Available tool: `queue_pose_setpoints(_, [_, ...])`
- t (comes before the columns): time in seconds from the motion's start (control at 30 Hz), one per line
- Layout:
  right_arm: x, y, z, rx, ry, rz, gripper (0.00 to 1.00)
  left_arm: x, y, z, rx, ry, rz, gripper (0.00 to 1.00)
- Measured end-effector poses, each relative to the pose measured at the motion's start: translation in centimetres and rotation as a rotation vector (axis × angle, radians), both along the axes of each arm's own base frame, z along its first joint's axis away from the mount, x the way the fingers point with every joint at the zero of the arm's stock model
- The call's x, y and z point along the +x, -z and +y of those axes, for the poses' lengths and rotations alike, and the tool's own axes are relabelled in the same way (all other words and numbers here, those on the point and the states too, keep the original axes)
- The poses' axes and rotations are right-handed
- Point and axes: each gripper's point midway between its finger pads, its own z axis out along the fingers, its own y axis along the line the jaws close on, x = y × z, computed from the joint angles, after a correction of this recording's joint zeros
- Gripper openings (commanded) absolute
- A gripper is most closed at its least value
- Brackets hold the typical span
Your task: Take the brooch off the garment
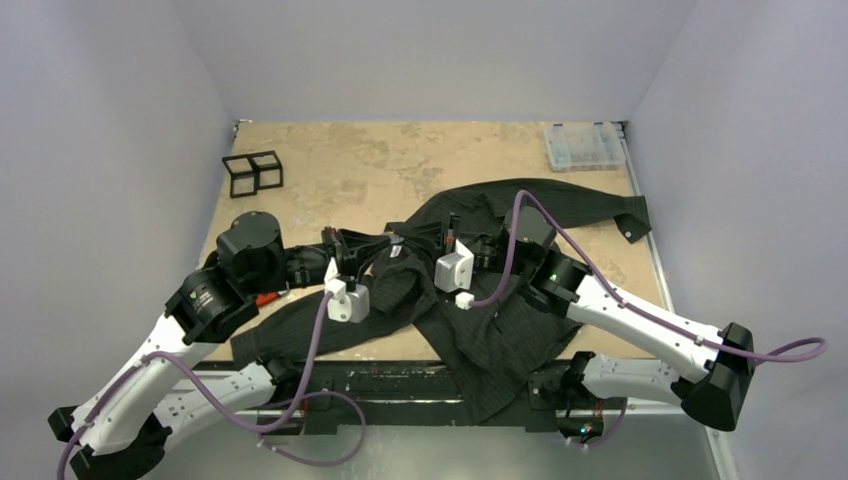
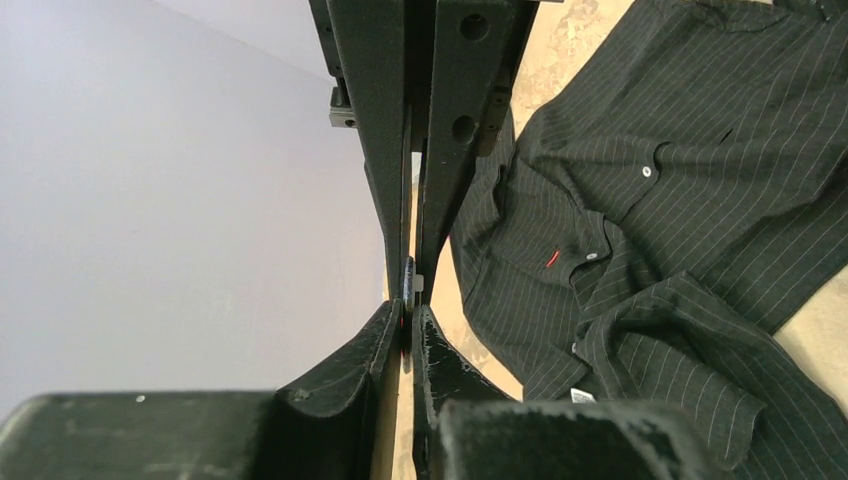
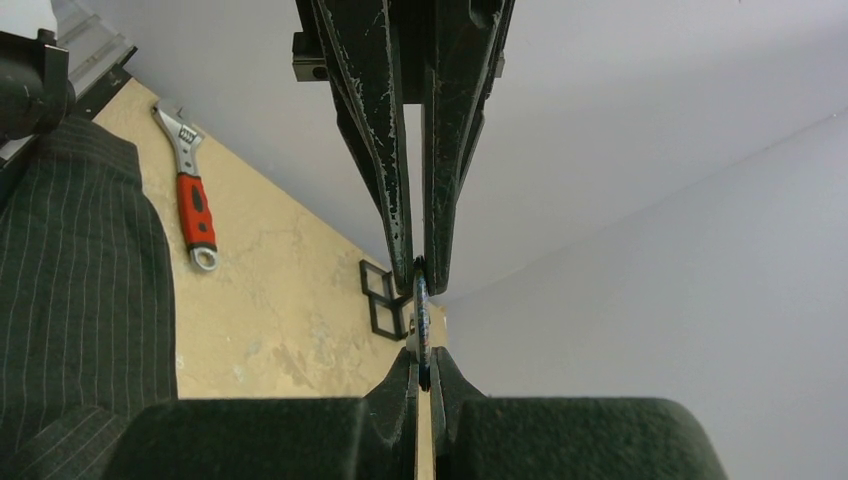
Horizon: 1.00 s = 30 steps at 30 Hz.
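The garment (image 1: 500, 320), a black pinstriped shirt with white buttons, lies crumpled on the table under both arms; it also shows in the left wrist view (image 2: 680, 200). The brooch (image 3: 421, 320), a thin dark bluish disc with a small white piece, is seen edge-on, held in the air clear of the cloth; it also shows in the left wrist view (image 2: 409, 280). My left gripper (image 2: 406, 325) and my right gripper (image 3: 421, 362) (image 1: 415, 243) meet tip to tip over the shirt, and both are shut on the brooch from opposite sides. In the top view they meet near the left gripper and right gripper (image 1: 455, 240); the brooch is hidden there.
A red-handled adjustable wrench (image 3: 195, 215) lies on the table left of the shirt. A black wire frame (image 1: 252, 172) stands at the back left. A clear plastic box (image 1: 585, 145) sits at the back right. Pale walls enclose the table.
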Motion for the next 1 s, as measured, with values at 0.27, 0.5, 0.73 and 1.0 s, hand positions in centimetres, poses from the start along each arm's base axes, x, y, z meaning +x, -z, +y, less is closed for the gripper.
queue_pose_setpoints(0.27, [0.1, 0.1, 0.0, 0.003, 0.005, 0.026, 0.65, 0.4, 0.3, 0.0, 0.000, -0.025, 0.029, 0.00])
queue_pose_setpoints(0.5, [1.5, 0.6, -0.4, 0.011, 0.093, 0.094, 0.96, 3.6, 1.3, 2.8, -0.002, -0.219, 0.102, 0.00])
queue_pose_setpoints(0.73, [3.6, 2.8, -1.8, 0.004, 0.226, 0.253, 0.97, 11.8, 7.4, 12.4, 0.124, -0.659, 0.221, 0.00])
queue_pose_setpoints(1.0, [6.9, 4.7, -4.4, 0.027, 0.374, 0.395, 0.98, 22.5, 18.0, 26.9, 0.308, -1.149, 0.456, 0.00])
